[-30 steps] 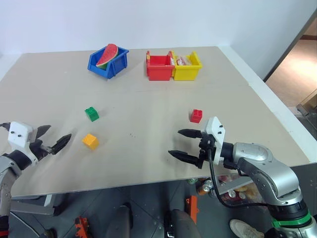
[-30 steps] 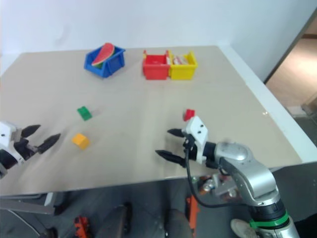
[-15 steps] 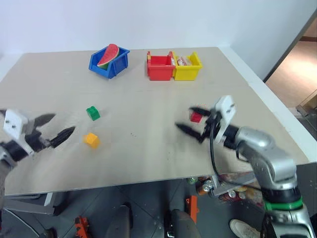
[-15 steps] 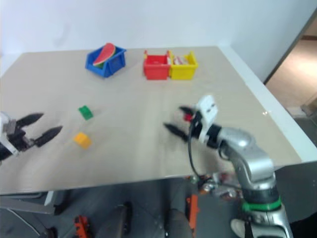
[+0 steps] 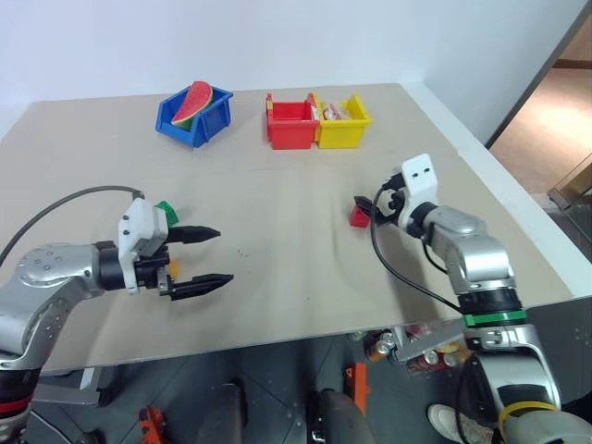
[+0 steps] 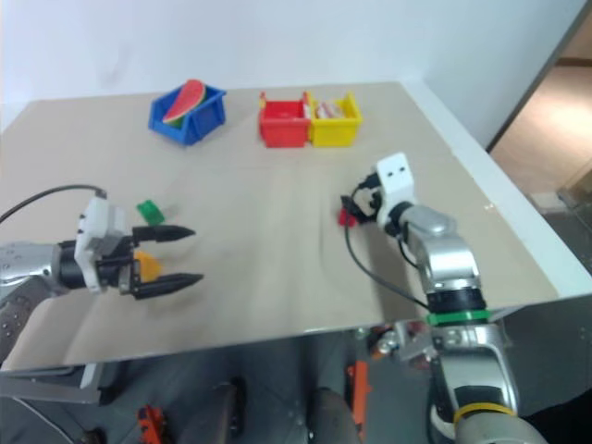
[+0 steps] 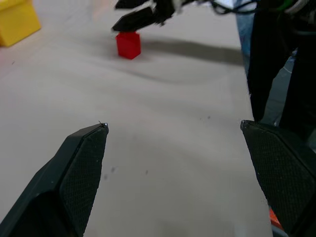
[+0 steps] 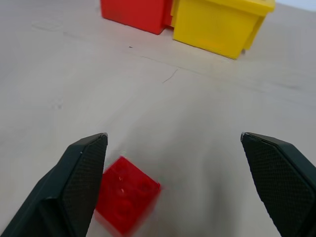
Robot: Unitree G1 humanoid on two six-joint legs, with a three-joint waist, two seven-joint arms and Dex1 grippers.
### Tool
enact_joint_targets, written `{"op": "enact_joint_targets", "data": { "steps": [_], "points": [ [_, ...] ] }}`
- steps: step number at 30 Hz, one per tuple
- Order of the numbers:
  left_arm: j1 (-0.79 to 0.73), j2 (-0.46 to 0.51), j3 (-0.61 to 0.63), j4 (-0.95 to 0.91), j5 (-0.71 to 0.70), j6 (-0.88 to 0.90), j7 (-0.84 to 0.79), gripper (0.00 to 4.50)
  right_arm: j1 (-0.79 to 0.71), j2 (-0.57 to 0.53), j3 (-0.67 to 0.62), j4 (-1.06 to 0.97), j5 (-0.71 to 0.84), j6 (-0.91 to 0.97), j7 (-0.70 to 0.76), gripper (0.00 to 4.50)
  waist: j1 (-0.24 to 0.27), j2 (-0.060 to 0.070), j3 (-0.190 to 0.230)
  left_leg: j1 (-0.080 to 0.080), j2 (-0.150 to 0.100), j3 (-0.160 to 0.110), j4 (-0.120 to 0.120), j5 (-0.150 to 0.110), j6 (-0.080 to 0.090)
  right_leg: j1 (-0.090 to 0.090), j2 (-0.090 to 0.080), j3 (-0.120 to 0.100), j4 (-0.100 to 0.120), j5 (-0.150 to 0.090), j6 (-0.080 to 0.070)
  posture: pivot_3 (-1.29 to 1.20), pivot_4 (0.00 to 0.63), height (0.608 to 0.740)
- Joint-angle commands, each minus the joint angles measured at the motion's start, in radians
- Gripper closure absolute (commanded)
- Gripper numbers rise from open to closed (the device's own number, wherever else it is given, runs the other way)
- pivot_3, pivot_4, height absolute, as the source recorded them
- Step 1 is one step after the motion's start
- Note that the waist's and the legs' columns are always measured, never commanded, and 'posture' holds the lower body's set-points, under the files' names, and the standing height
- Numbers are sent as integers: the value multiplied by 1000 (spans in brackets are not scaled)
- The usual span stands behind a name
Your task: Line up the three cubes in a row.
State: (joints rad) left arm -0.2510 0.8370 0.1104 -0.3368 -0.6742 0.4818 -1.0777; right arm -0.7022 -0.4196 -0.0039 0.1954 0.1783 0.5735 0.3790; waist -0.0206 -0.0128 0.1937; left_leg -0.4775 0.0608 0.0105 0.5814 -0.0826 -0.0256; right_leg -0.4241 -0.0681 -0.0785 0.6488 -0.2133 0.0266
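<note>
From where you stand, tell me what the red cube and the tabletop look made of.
Red cube: likely moulded plastic, smooth with a slight sheen, round studs on top. Tabletop: a matte beige sheet, perhaps laminate or board; faint scuffs and a hairline mark, no visible grain.

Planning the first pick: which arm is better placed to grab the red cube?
Right, probably. The right gripper is open and right next to the red cube, which sits between its fingers in the wrist view. The left gripper is far across the table.
</note>
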Motion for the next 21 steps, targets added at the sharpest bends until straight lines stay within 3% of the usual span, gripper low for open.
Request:
{"op": "enact_joint_targets", "data": {
  "steps": [1,9,21],
  "points": [
    [-14,-2,5,-12,6,-10,-8,53,17,15,-30,-156,8,55,-43,0,1,0,0,0,1,0,1,0,0,0,1,0,0,0,0,0,150,740],
    [-45,-31,-10,-9,13,-22,-10,53,104,60,-57,-230,-31,139,-178,0,3,0,0,0,2,3,5,-2,-3,1,-2,1,-1,1,-4,0,150,740],
    [-46,-50,-38,-30,24,-18,-2,53,82,126,-63,-190,-29,139,-227,0,1,0,0,0,3,5,4,-1,-2,-1,1,3,0,2,-5,0,150,740]
  ]
}}
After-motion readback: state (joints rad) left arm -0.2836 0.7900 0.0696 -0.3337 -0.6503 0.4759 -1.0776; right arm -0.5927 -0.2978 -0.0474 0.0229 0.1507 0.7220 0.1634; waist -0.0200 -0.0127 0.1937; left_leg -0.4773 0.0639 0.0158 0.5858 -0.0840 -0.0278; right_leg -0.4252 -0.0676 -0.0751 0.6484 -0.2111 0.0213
